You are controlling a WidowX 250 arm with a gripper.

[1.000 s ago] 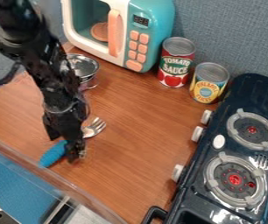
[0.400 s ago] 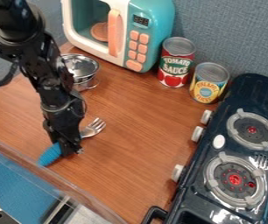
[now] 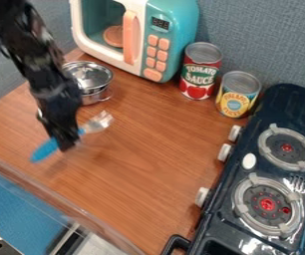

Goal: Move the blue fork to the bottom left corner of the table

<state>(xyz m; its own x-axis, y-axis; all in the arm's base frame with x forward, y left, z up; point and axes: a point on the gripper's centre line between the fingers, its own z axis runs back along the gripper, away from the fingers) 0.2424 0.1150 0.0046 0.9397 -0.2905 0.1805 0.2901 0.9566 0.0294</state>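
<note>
Blue fork (image 3: pixel 47 149) with silvery tines

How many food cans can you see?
2. One, the can with a red label, stands beside the toy microwave. The other, the can with a yellow label, stands between that one and the toy stove.

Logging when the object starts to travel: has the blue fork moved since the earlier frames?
Yes: the blue fork has shifted up and left in the view, farther from the stove.
</note>
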